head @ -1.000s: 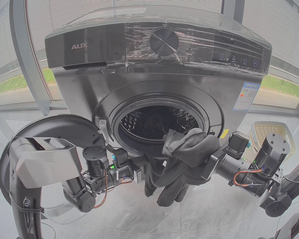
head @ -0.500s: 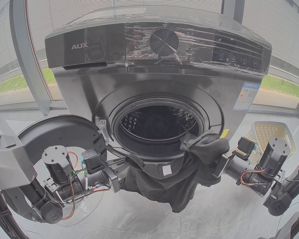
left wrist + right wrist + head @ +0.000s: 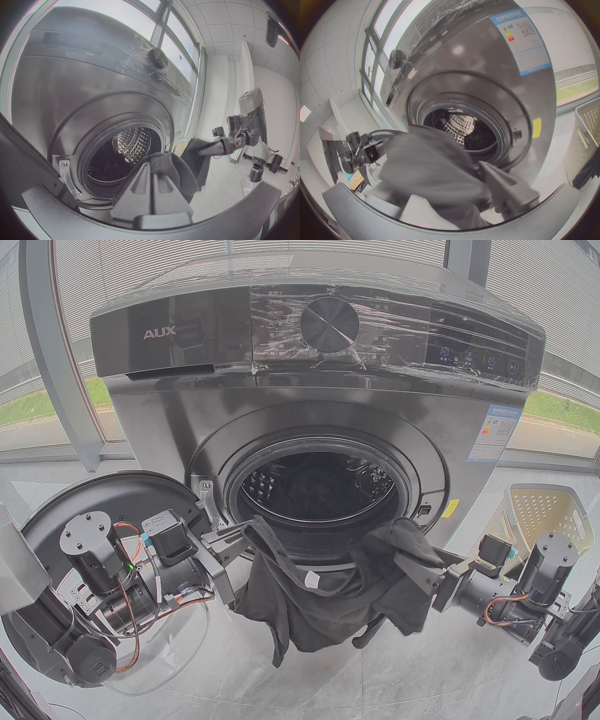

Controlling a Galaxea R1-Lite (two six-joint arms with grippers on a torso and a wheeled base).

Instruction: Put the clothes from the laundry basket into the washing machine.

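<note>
Left gripper [image 3: 153, 179]: fingers closed flat together, with no gap between them. One edge of the dark garment [image 3: 312, 609] is pinched at their tips. It stands just below and to the left of the drum opening [image 3: 319, 496], near the lower rim.

Right gripper [image 3: 417, 566]: opening around the other end of the same garment, with cloth bunched over and around the fingers. The right wrist view is blurred there, so I cannot report how deep the cloth lies between them. It stands below and to the right of the drum opening.

Garment: it hangs between my two grippers as a sagging sheet across the front of the opening's lower rim. Loose tails drop well below the opening.

Handling, in my judgement: soft, limp and light. It has no stiffness, so it will sag wherever it is unsupported. It is not fragile. A thin-edge pinch could pull free if a hanging tail snags on the rim — a bunched fold is the safer hold than a single layer.

Surroundings: the washing machine [image 3: 312, 396] has its door [image 3: 119, 502] swung open to the left of the drum opening. Dark clothes [image 3: 319, 480] lie inside the drum. The laundry basket [image 3: 550, 509] stands to the right of the opening, well apart from it.
</note>
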